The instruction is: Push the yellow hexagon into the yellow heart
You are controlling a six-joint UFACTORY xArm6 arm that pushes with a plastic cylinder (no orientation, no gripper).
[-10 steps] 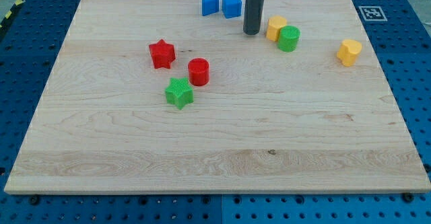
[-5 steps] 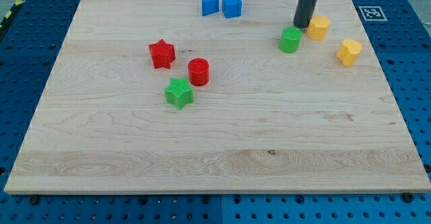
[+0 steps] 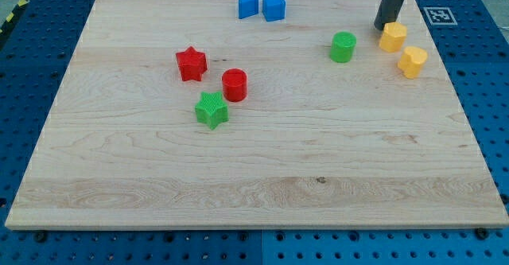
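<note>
Desk: pale wooden board [image 3: 262, 177] with visible grain, lying on a blue perforated base [image 3: 493, 98] that shows on all sides.
Marker: small black-and-white square tag [image 3: 438, 15] on the blue base just outside the board's corner at the view's top right.
My tip: lower end of the dark rod [image 3: 383, 26], near the view's top right, just at the upper-left edge of the yellow hexagon; whether it actually touches the block cannot be told.
Claw: none on this arm, only the straight rod, so nothing is apart, together or clamped.
Yellow hexagon: [image 3: 392, 37] close to the board's edge at the view's right, directly below and right of my tip.
Yellow heart: [image 3: 412, 61] just below and to the right of the yellow hexagon, very near it; a thin gap seems to separate them, though it is hard to be sure.
Green cylinder: [image 3: 343, 47] to the left of the yellow pair, standing apart from both.
Blue blocks: two [image 3: 250, 4] [image 3: 274, 5] side by side at the view's top edge, almost touching; exact shapes unclear.
Red star: [image 3: 191, 64] left of centre.
Red cylinder: [image 3: 235, 84] just to the right of and below the red star.
Green star: [image 3: 211, 110] beneath the red cylinder, close to its lower left.
</note>
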